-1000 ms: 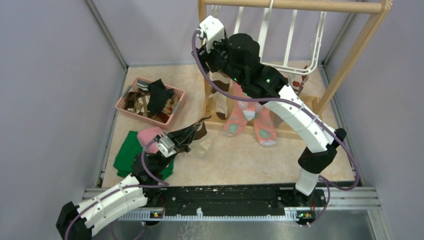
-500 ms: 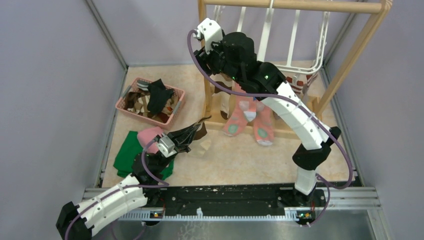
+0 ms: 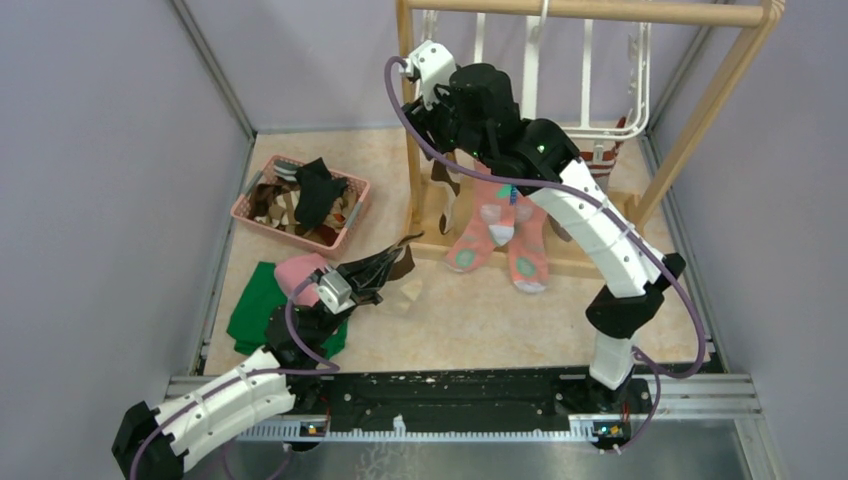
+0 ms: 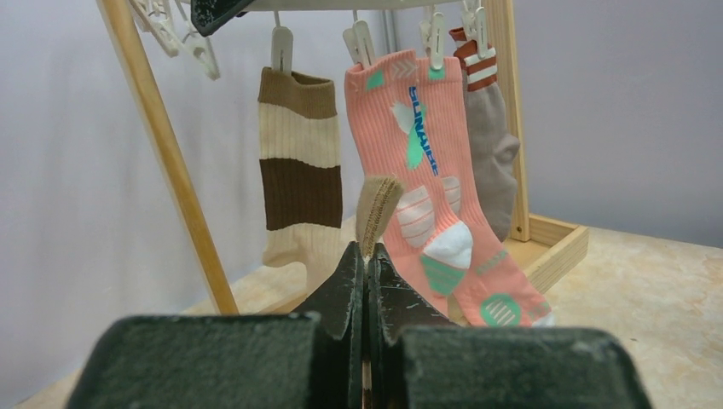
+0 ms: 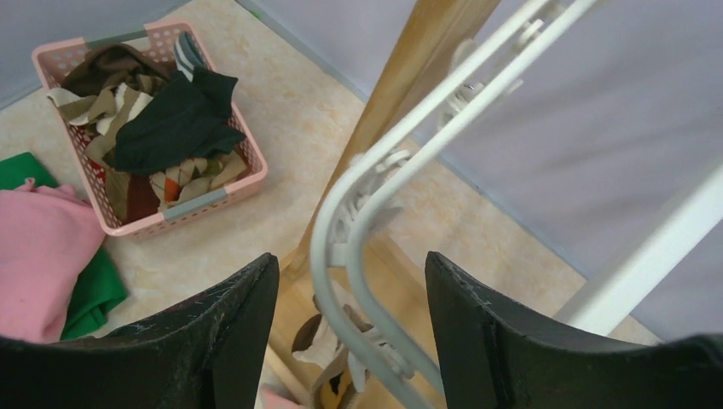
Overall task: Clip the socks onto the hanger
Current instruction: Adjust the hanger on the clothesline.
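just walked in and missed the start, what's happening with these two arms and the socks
The left gripper is shut on the cuff of a tan and cream fabric sock. The right gripper, jaws open, straddles the rim of the white plastic drying hanger. Socks already hang from its clips: a brown-cream striped sock, salmon pink patterned socks and a grey-brown sock with a red-white cuff. More lie in the pink plastic basket.

Soft, even light leaves only faint shadows on the worktop. The overhead view is sharp. In both wrist views the near fingers look slightly blurred, the background clearer.
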Controlling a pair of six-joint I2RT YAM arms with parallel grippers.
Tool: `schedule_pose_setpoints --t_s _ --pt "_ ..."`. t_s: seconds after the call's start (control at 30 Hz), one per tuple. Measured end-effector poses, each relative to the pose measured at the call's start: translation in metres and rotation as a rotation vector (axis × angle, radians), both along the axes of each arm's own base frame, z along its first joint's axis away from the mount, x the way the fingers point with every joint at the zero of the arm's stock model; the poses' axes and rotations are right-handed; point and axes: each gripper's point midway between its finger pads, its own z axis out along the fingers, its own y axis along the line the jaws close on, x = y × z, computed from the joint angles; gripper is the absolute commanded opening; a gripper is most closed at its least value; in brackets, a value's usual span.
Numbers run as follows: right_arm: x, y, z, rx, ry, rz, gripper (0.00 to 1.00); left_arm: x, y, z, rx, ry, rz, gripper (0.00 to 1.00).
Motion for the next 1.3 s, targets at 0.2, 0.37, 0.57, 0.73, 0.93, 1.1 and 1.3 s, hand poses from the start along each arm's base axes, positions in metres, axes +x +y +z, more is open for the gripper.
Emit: schedule_pose_setpoints --t_s 0.2,0.37,0.57,0.73,0.93,1.1,1.3 --pt "0.000 -0.024 -0.007 -0.009 0.032 -0.052 0.63 0.001 -0.002 -0.003 0.010 0.007 -0.003 0.00" --pt "-0.014 -0.049 -0.008 -0.002 0.051 -0.083 0.64 0.002 -0.006 -0.007 0.024 0.014 -0.012 0.00" --pt "-0.037 -0.082 -0.004 0.016 0.048 -0.102 0.65 0.002 -0.010 -0.007 0.032 0.015 -0.027 0.00" --pt "-0.049 -0.118 0.004 0.046 0.034 -0.157 0.65 0.002 -0.015 -0.005 0.038 0.015 -0.043 0.00" --pt "-0.053 -0.151 0.009 0.077 0.022 -0.233 0.71 0.002 -0.021 -0.004 0.050 0.014 -0.067 0.00" --pt "-0.058 -0.157 0.011 0.100 0.018 -0.235 0.82 0.002 -0.024 -0.003 0.054 0.012 -0.078 0.00" --pt "-0.062 -0.159 0.017 0.126 0.008 -0.212 0.82 0.001 -0.026 -0.004 0.060 0.011 -0.089 0.00"
